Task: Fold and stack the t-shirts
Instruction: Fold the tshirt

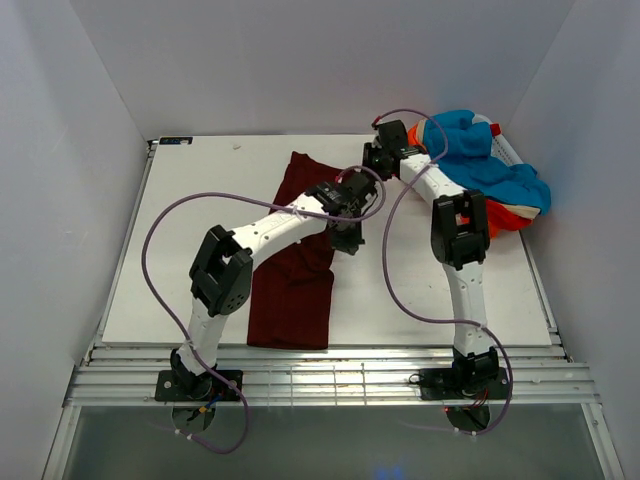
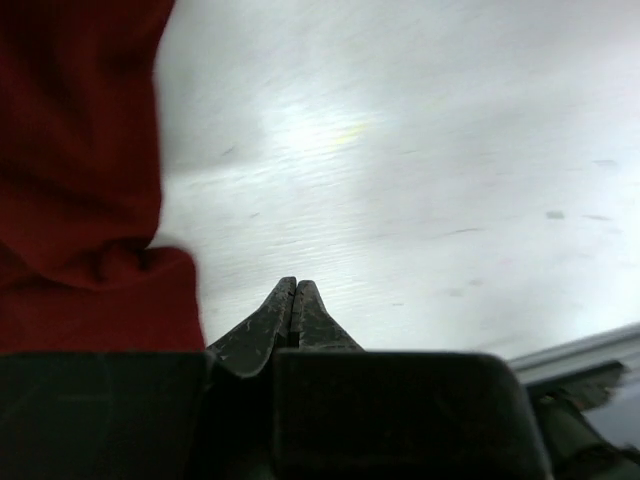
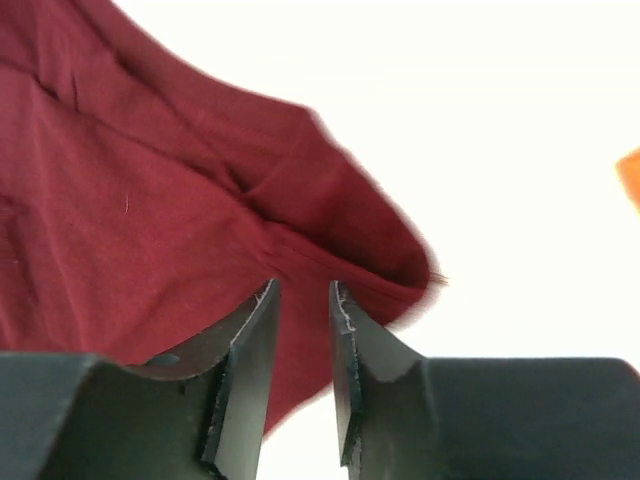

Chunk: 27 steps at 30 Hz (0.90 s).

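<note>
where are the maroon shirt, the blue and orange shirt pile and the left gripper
maroon shirt (image 1: 292, 295): top view, on its lower body panel
blue and orange shirt pile (image 1: 490, 165): top view, on the blue cloth on top
left gripper (image 2: 296, 288): left wrist view, at its closed fingertips

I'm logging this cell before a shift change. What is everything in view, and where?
maroon t-shirt: one, dark maroon, lying lengthwise left of the table's middle
bright t-shirts: heaped, count unclear, turquoise-blue and orange-red with white trim, far right corner
table: one, white, under everything
cables: two, purple, looping along the arms
left hand: one, black fingers shut, over bare table beside the maroon t-shirt
right hand: one, black fingers slightly parted, over the maroon t-shirt's far end
</note>
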Tool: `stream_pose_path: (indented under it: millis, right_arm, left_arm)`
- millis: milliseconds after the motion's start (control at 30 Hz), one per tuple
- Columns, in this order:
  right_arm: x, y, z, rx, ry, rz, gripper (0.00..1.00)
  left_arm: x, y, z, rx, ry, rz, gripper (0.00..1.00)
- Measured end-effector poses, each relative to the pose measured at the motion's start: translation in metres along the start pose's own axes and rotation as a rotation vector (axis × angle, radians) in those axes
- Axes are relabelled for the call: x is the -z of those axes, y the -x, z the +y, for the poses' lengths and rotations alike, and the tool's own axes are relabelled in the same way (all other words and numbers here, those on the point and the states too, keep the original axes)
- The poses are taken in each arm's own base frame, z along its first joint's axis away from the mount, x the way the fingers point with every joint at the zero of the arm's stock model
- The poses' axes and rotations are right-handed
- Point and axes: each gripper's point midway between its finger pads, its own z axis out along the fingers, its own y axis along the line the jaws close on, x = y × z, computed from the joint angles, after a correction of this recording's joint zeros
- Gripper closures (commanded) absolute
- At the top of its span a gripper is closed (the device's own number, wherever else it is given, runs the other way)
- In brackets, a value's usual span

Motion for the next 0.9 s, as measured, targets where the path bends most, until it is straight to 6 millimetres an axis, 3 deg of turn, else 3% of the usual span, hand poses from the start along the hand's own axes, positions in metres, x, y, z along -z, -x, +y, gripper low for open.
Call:
stream_pose_path:
  millis: [100,167,233,333,433,500,633,767,900]
  right_arm:
    - [0.035,0.028,-0.011,0.012,-0.019,-0.070,0.65]
    - [0.072,0.052,-0.014,0.026,-0.032,-0.136,0.65]
    - [0.115,0.073,-0.009,0.044,-0.039,-0.215,0.65]
    - [0.182,0.085,0.008,0.079,-0.034,-0.324,0.70]
    - [0.234,0.071,0.021,0.108,-0.046,-0.382,0.92]
    - [0.254,0.053,0.024,0.118,-0.060,-0.388,0.92]
    - [0.270,0.013,0.025,0.129,-0.090,-0.362,0.92]
    - [0.287,-0.022,0.017,0.125,-0.130,-0.332,0.92]
    - [0.319,-0.032,0.010,0.110,-0.163,-0.371,0.92]
  left_arm:
    - [0.035,0.034,-0.034,-0.044,-0.117,-0.083,0.93]
    - [0.055,0.055,-0.047,-0.076,-0.171,-0.148,0.97]
    - [0.064,0.067,-0.050,-0.115,-0.186,-0.191,1.00]
    - [0.053,0.087,-0.027,-0.146,-0.132,-0.212,1.00]
    - [0.014,0.110,0.012,-0.153,-0.025,-0.205,1.00]
    - [-0.019,0.121,0.038,-0.162,0.050,-0.183,1.00]
    - [-0.073,0.120,0.078,-0.198,0.182,-0.130,1.00]
    - [-0.075,0.128,0.081,-0.238,0.213,-0.162,1.00]
    - [-0.076,0.135,0.083,-0.248,0.223,-0.182,1.00]
